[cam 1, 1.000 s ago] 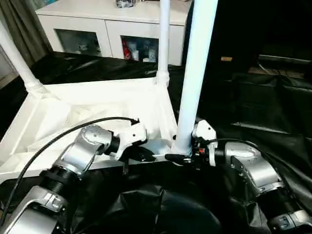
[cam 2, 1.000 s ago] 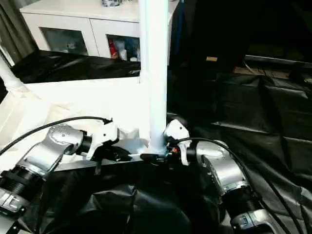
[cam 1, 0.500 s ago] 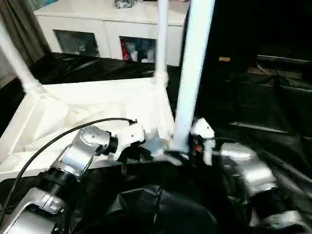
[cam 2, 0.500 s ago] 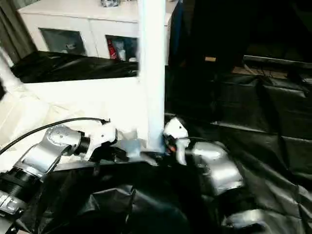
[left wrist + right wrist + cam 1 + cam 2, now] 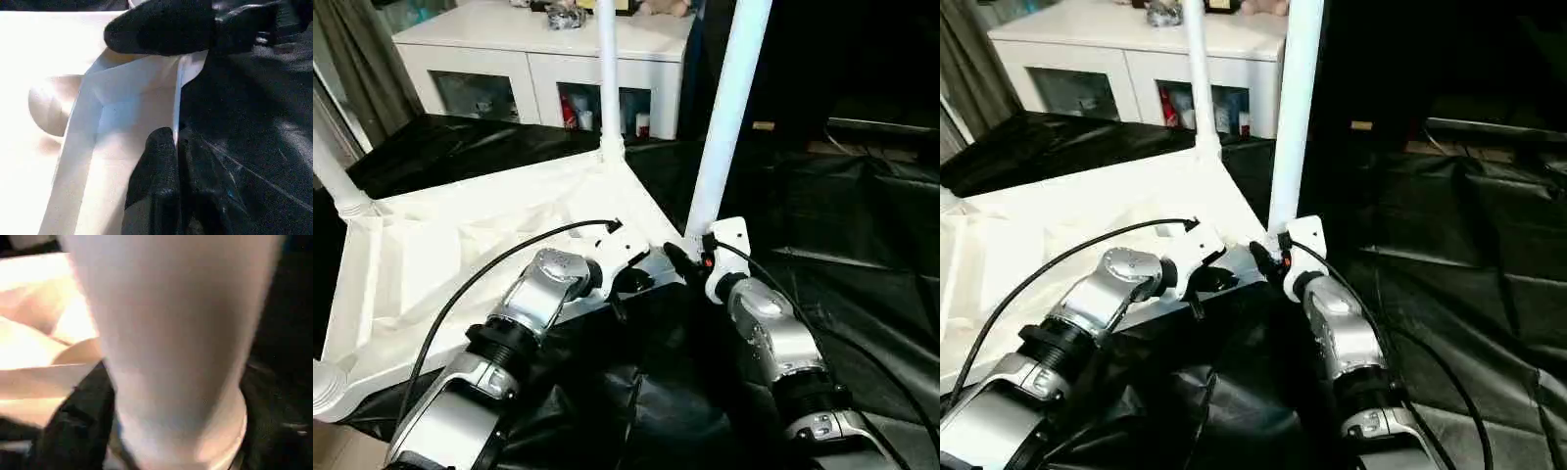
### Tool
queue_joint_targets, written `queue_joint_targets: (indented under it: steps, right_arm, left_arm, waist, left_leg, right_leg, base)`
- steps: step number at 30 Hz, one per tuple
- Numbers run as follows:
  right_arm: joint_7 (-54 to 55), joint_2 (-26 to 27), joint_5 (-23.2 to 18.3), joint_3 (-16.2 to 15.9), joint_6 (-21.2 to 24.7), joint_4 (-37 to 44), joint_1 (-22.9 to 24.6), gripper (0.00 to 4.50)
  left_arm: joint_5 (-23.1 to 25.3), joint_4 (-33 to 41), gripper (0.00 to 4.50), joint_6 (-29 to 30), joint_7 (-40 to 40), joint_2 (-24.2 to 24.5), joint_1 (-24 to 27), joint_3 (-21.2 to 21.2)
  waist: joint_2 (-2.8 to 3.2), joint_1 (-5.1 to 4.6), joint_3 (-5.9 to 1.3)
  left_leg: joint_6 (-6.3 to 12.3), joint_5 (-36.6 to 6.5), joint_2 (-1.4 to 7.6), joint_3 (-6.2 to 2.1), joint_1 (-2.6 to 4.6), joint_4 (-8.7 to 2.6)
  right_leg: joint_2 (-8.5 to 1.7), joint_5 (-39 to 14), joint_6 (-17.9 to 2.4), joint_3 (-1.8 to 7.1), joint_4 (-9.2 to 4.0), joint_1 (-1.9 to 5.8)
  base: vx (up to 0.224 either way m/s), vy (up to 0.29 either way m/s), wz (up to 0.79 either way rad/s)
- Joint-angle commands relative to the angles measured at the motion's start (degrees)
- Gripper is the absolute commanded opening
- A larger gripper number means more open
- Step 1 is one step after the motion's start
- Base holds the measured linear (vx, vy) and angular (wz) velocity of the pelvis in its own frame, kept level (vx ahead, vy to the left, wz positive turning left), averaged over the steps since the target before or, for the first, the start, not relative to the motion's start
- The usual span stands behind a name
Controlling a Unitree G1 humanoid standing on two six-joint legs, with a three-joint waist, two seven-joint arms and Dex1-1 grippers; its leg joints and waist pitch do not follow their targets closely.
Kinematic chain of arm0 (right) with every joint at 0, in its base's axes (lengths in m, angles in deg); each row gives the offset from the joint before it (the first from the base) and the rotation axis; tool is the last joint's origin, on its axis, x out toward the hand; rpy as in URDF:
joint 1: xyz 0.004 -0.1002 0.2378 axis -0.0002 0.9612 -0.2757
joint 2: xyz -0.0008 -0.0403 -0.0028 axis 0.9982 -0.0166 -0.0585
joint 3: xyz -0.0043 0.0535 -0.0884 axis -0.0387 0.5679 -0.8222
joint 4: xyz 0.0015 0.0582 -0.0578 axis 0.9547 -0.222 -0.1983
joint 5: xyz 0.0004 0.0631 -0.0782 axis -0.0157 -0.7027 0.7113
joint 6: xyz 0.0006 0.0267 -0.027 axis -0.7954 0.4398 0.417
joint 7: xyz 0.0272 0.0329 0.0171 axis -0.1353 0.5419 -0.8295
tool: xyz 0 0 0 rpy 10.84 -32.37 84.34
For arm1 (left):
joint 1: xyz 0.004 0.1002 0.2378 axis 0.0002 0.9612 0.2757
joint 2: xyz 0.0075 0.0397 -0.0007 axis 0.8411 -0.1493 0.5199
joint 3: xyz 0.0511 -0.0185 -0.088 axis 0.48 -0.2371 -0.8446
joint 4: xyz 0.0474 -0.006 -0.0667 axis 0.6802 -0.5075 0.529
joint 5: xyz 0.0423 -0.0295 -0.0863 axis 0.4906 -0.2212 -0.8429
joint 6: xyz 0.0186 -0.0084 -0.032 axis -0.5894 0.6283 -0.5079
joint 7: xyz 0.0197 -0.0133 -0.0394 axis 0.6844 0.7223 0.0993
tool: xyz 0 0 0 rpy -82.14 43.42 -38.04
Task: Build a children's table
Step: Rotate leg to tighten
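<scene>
Children's table (image 5: 460,255) upside down on black sheet (image 5: 862,294). Left claw (image 5: 631,282) clenched on its near rim. Right claw (image 5: 683,262) spread at base of near leg (image 5: 724,117), just beside left claw.

table (image 5: 460,255) upside down on sheet (image 5: 862,245) | legs (image 5: 724,117) up | cabinet (image 5: 548,49) behind

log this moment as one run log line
stage: leg fitting | table top: upside down on black sheet | left gripper: shut on rim | right gripper: at near-right leg base, grip unclear
</scene>
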Motion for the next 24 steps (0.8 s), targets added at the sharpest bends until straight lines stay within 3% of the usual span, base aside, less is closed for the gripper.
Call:
queue_joint_targets:
  steps: [1,2,6,9,11,15,17,19,22,23,24]
  right_arm:
    - [-10.2,2.7,-1.7,-7.3,1.5,0.2,1.2,3.70]
    - [-10.2,2.7,-1.7,-7.3,1.5,0.2,1.2,3.96]
    - [-21.8,-4.8,-2.8,-8.7,0.4,4.8,1.8,3.96]
    - [-28.1,-8.5,-3.7,-9.4,0.6,7.3,2.1,3.96]
    - [-32.0,-10.9,-3.6,-10.1,0.5,8.4,2.1,3.96]
    - [-37.0,-14.0,-2.4,-11.3,-0.4,8.9,1.4,3.96]
    - [-39.0,-15.1,-2.6,-11.9,-0.5,9.1,1.0,3.96]
    - [-41.7,-15.8,-3.4,-12.2,0.0,9.0,0.5,3.96]
    - [-43.5,-16.1,-3.7,-12.8,0.6,8.8,0.3,3.80]
    - [-43.8,-16.0,-4.0,-12.9,0.9,8.8,0.3,3.69]
    - [-43.8,-15.7,-4.2,-13.0,0.9,8.8,0.3,3.62]
  left_arm:
    - [-1.1,2.3,0.00,-3.1,0.3,-1.4,-1.3,-0.3]
    - [-1.1,2.3,0.00,-3.1,0.3,-1.4,-1.3,-0.3]
    - [-2.6,6.9,0.00,-5.2,-9.8,3.6,1.7,1.6]
    - [-3.4,9.6,0.00,-5.4,-15.0,6.9,3.3,2.6]
    - [-3.9,11.1,0.00,-7.0,-19.0,9.3,4.4,3.3]
    - [-4.1,12.2,0.00,-9.0,-24.3,13.0,5.5,4.1]
    - [-3.8,12.1,0.00,-9.6,-25.7,14.1,5.7,4.2]
    - [-3.4,11.6,0.00,-10.2,-25.9,15.1,5.7,3.9]
    - [-3.7,12.1,0.00,-9.6,-25.8,15.4,5.8,3.6]
    - [-3.9,12.2,0.00,-9.5,-25.7,15.5,5.9,3.4]
    - [-4.0,12.4,0.00,-9.5,-25.6,15.5,5.9,3.3]
  waist:
    - [0.07,-0.33,-3.03]
    - [-0.06,-0.43,-2.99]
    - [-0.28,-0.65,-3.42]
    - [-0.06,-0.64,-4.38]
    - [0.07,-0.44,-4.53]
    - [0.03,0.00,-4.67]
    - [-0.02,0.31,-4.34]
    - [-0.32,0.36,-4.02]
    - [-0.24,0.34,-3.94]
    - [-1.02,0.24,-3.95]
    - [-0.86,0.38,-3.95]
  left_leg:
    - [-1.18,-19.9,3.82,-2.46,0.98,-5.28]
    - [-1.08,-19.9,3.81,-2.45,1.04,-5.26]
    - [1.08,-14.6,3.96,-2.28,0.21,-4.91]
    - [3.91,-6.4,3.89,-1.96,-0.06,-3.80]
    - [6.76,-2.8,3.82,-1.77,-0.54,-3.19]
    - [7.66,-3.8,3.99,-1.63,-0.28,-2.90]
    - [7.06,-5.7,4.15,-1.59,-0.27,-3.16]
    - [5.12,-9.4,4.28,-1.50,0.03,-3.55]
    - [3.81,-10.0,4.29,-1.58,-0.05,-3.75]
    - [3.91,-9.8,4.23,-1.48,-0.13,-3.77]
    - [3.91,-9.2,4.23,-1.54,-0.18,-3.75]
  right_leg:
    - [-6.06,-19.3,-9.4,3.29,-5.56,1.21]
    - [-6.04,-19.5,-9.5,3.29,-5.60,1.14]
    - [-6.16,-13.5,-10.7,3.32,-4.86,1.85]
    - [-5.64,-0.7,-13.3,2.99,-3.25,1.88]
    - [-5.44,6.4,-15.0,2.64,-2.49,1.78]
    - [-5.42,5.7,-15.3,2.61,-2.48,1.42]
    - [-5.35,1.7,-14.8,2.57,-2.81,1.16]
    - [-5.39,-3.9,-14.5,2.73,-3.31,1.00]
    - [-5.53,-6.4,-13.8,2.85,-3.45,1.02]
    - [-5.52,-6.3,-13.7,2.84,-3.50,1.15]
    - [-5.71,-6.8,-13.6,2.89,-3.44,1.12]
  base:
    - [0.000,0.000,0.00]
    - [0.000,0.000,0.00]
    - [0.000,0.000,0.00]
    - [0.000,0.000,0.00]
    - [0.000,0.000,0.00]
    - [0.000,0.000,0.00]
    - [0.000,0.000,0.00]
    - [0.000,0.000,0.00]
    - [0.000,0.000,0.00]
    - [0.000,0.000,0.00]
    - [0.000,0.000,0.00]
